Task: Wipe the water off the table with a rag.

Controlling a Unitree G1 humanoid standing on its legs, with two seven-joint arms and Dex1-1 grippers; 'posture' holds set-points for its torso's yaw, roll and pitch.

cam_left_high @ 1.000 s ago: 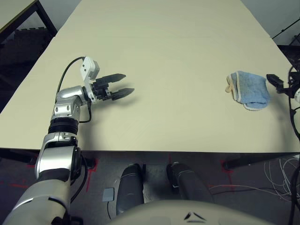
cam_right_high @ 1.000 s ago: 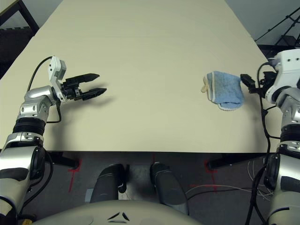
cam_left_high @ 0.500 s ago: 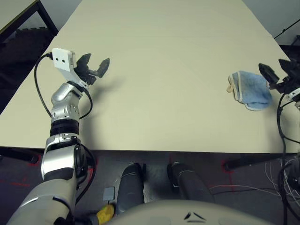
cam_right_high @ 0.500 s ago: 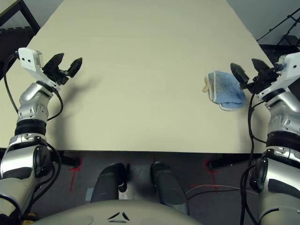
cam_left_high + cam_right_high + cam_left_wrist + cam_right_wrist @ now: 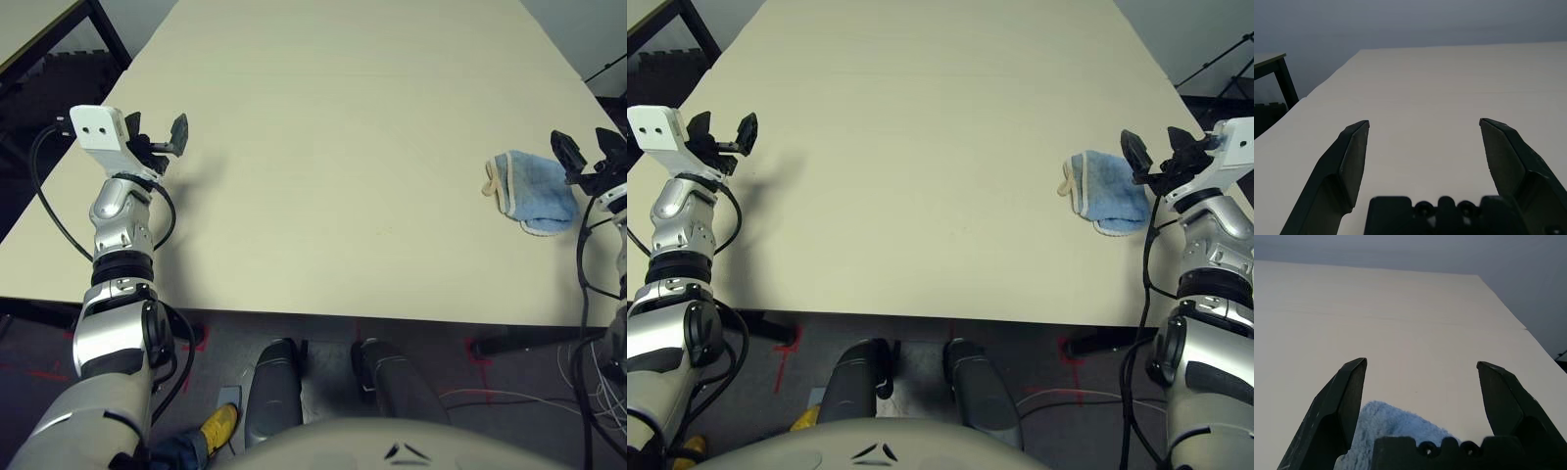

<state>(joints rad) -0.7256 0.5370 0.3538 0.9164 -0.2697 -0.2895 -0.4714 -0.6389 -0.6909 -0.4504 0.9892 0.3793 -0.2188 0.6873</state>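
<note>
Right hand (image 5: 1161, 157) spread wide, empty, just above rag (image 5: 1106, 190); left hand (image 5: 157, 145) spread, empty.

left pincer (image 5: 157, 137) swung outward to table's (image 5: 333, 147) left edge

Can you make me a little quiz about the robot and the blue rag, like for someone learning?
1. True or false: the rag is held by the right gripper.
2. Which gripper is nearer the rag: A left gripper, B right gripper?
3. Fill in: the rag lies on the ___.

Key: 1 false, it lies loose, with the open right gripper above its edge. 2 B. 3 table.
</note>
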